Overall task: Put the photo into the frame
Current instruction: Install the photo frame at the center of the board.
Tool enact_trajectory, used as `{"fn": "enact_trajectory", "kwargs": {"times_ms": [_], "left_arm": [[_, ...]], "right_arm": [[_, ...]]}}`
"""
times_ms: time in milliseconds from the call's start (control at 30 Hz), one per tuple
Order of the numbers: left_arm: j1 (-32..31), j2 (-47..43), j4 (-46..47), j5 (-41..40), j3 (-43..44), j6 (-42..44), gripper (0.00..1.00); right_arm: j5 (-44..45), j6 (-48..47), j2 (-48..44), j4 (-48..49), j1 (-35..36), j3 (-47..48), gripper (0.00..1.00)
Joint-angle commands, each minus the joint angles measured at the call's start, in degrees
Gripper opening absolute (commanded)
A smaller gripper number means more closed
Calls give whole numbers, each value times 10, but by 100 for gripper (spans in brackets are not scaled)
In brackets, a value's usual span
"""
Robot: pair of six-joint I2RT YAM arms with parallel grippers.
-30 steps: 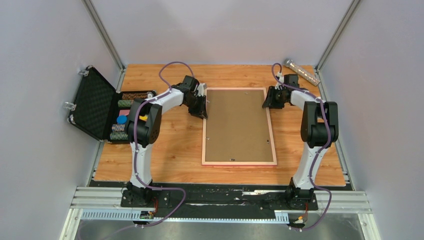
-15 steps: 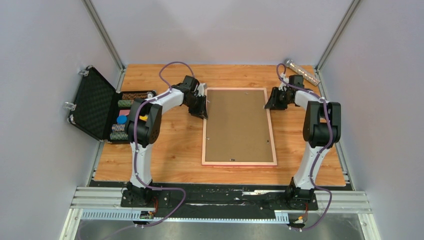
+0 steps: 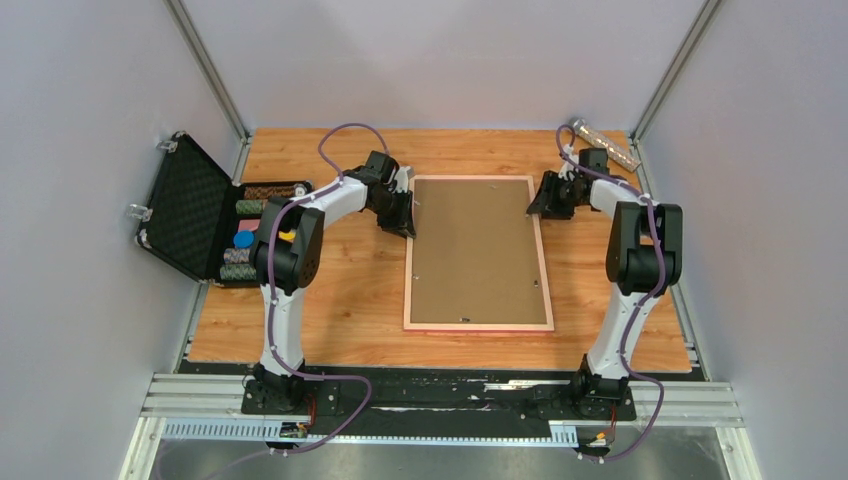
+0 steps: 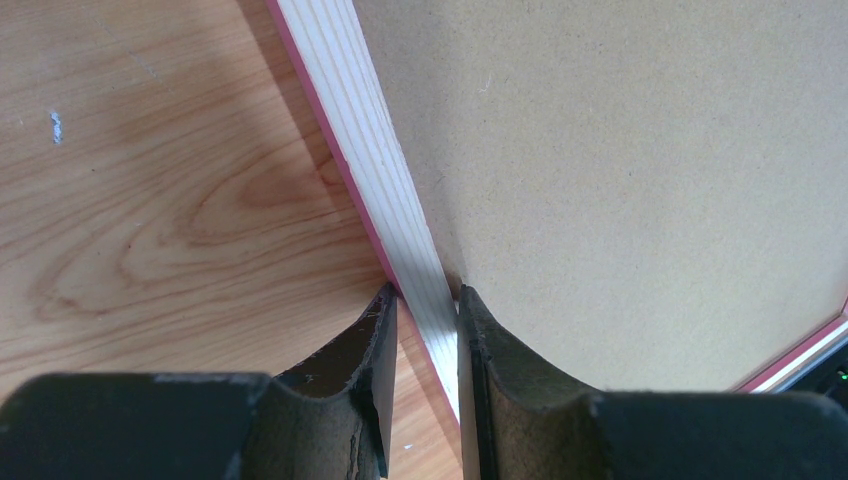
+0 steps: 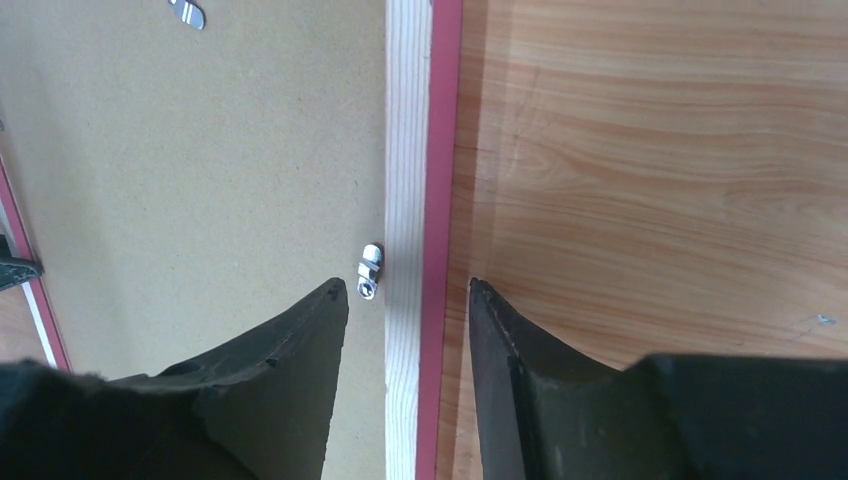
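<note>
The pink frame (image 3: pixel 478 327) lies face down in the middle of the table with the brown backing board (image 3: pixel 475 250) set in it. The photo is hidden. My left gripper (image 3: pixel 405 222) sits at the far end of the left rail. In the left wrist view its fingertips (image 4: pixel 425 295) pinch the pale rail (image 4: pixel 360 130), one finger on the pink outer edge and one on the backing board (image 4: pixel 620 180) side. My right gripper (image 3: pixel 534 207) is open. Its fingers (image 5: pixel 408 287) straddle the right rail (image 5: pixel 408 130) without touching it, beside a small metal tab (image 5: pixel 369 272).
An open black case (image 3: pixel 195 215) with poker chips (image 3: pixel 245 240) stands at the left table edge. A shiny metal cylinder (image 3: pixel 603 145) lies at the back right corner. Grey walls close in both sides and the back.
My right arm has shifted slightly right and back, keeping its gripper over the right rail. My left gripper and the frame have not moved.
</note>
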Motion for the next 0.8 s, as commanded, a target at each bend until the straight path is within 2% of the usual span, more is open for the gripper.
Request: {"fn": "enact_trajectory", "kwargs": {"times_ms": [0, 400, 767], "left_arm": [[4, 22, -24, -31, 1, 26, 0], [5, 22, -24, -28, 0, 26, 0], [7, 21, -25, -26, -1, 26, 0]], "right_arm": [[32, 8, 2, 9, 19, 29, 47], [119, -1, 8, 8, 60, 28, 41], [139, -13, 11, 6, 63, 22, 32]]}}
